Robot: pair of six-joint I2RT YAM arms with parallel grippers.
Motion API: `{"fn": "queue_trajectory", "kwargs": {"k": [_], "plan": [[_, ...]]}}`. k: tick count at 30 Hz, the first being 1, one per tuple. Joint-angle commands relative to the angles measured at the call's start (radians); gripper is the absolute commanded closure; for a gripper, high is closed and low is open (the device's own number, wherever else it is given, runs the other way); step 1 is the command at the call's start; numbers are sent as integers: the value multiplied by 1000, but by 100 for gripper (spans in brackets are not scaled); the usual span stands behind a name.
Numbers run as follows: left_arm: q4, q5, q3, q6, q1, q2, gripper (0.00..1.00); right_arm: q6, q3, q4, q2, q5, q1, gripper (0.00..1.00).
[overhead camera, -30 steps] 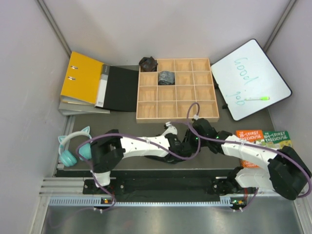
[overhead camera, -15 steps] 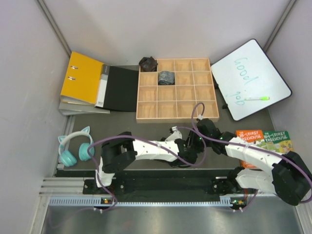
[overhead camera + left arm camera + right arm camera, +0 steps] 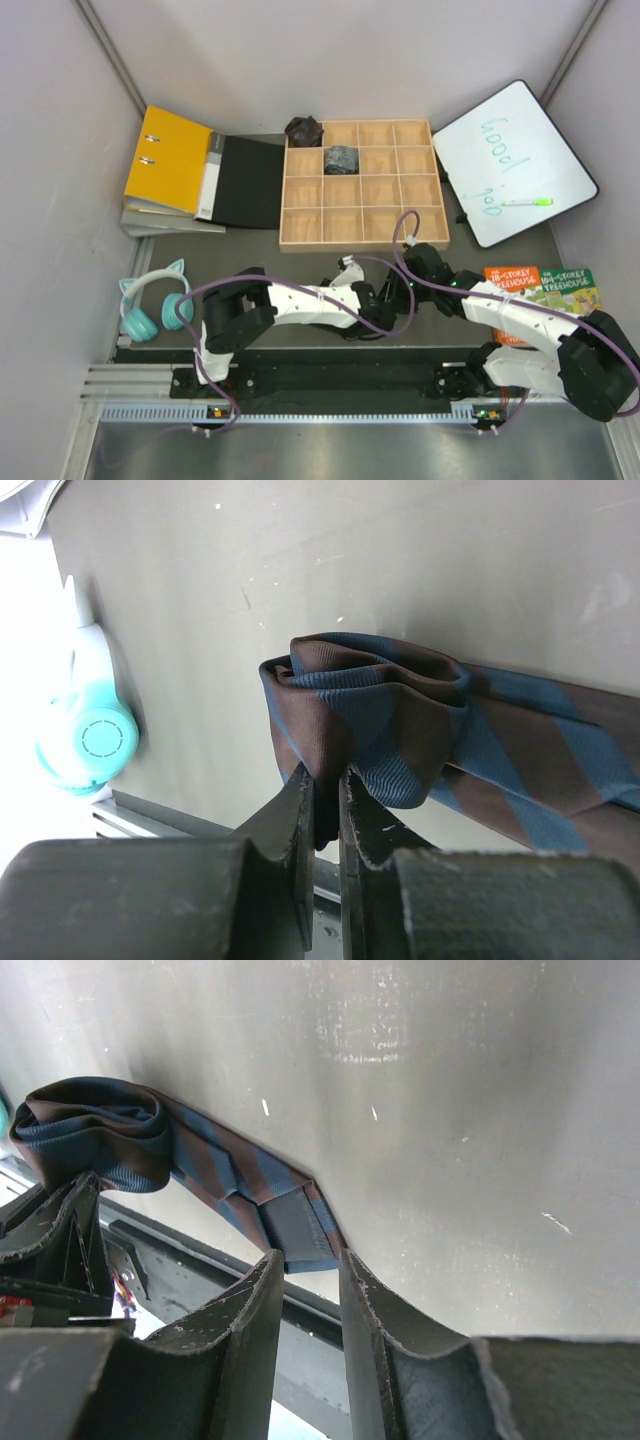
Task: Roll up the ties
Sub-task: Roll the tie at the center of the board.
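Note:
A brown-and-blue striped tie lies on the dark table, its near end coiled into a loose roll. My left gripper is shut on the fabric of that roll. The tie's flat tail runs to my right gripper, which stands open with the tail's end just at its fingertips. In the top view both grippers meet low in the middle, left gripper and right gripper, and the arms hide this tie. A brownish-black rolled tie and a greyish rolled tie sit at the wooden tray's upper left.
A yellow binder and black folder cover lie at the back left. A whiteboard with a green marker leans at the back right. Books lie by the right arm, teal headphones at the left.
The left arm's elbow swung rightward, and the right wrist shifted a little the same way. The right gripper sits about as high as a second ago.

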Motion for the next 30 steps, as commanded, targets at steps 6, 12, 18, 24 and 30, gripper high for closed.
{"fn": "queue_trajectory", "kwargs": {"k": [6, 12, 18, 24, 30], "plan": [[-91, -39, -20, -21, 13, -39, 99, -17, 7, 1, -14, 6, -9, 70], [-117, -44, 23, -24, 4, 25, 100, -22, 16, -16, -22, 17, -11, 70], [-129, -39, 83, -24, -29, 77, 100, -27, 6, -33, -52, 15, -38, 69], [-134, -24, 131, -27, -61, 134, 100, -37, 3, -52, -74, 12, -54, 69], [-137, -10, 167, -26, -87, 179, 100, -40, -7, -56, -91, 12, -66, 69]]}}
